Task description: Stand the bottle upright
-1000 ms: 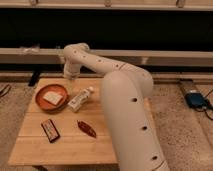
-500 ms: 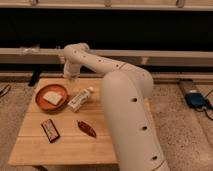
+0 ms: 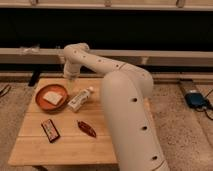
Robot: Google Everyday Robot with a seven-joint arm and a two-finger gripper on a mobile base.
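The bottle point(image 3: 80, 99) lies on its side on the counter point(image 3: 65, 144), just right of the orange bowl point(image 3: 40, 98). The hand point(image 3: 70, 76) hangs above the counter's far edge, and I cannot tell whether it is open or closed. The white arm point(image 3: 125, 100) hides the counter's right side.

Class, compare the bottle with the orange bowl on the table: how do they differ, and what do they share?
The bottle is whitish; the orange bowl is strongly coloured. The bottle is long and narrow; the bowl is round and wide. The bottle lies on its side; the bowl sits upright. Both rest on the wooden table, side by side, with the gripper above its far edge behind them.
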